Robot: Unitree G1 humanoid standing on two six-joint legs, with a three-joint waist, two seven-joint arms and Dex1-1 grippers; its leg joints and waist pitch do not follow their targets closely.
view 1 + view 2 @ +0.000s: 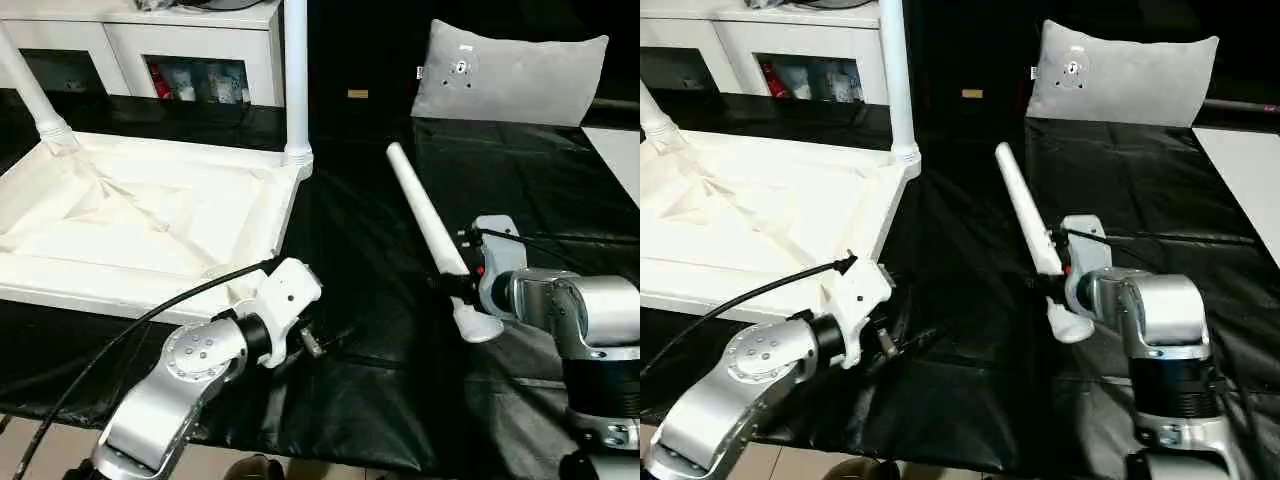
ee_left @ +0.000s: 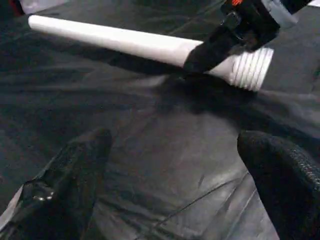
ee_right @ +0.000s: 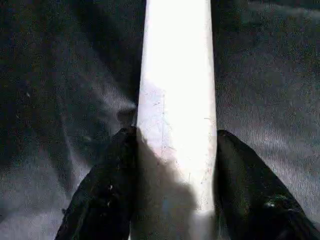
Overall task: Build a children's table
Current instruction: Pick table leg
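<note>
The children's table top [image 1: 150,225] lies upside down at the left, ribbed underside up. Two white legs [image 1: 296,80] [image 1: 32,98] stand in its far corner sockets. A third white tapered leg [image 1: 420,205] lies on the black cover, its threaded end [image 2: 250,67] toward me. My right gripper [image 1: 452,282] is shut on this leg just above the threads, one black finger [image 3: 107,190] pressed against each side. Nearer me, beside the top's near right corner, my left gripper [image 2: 175,145] hangs open over bare cover with nothing between its fingers.
A grey cushion [image 1: 510,75] rests at the back right. A white cabinet [image 1: 190,40] stands behind the table top. A black cable [image 1: 130,320] runs along my left forearm. A white surface [image 1: 622,150] borders the black cover [image 1: 400,400] at the far right.
</note>
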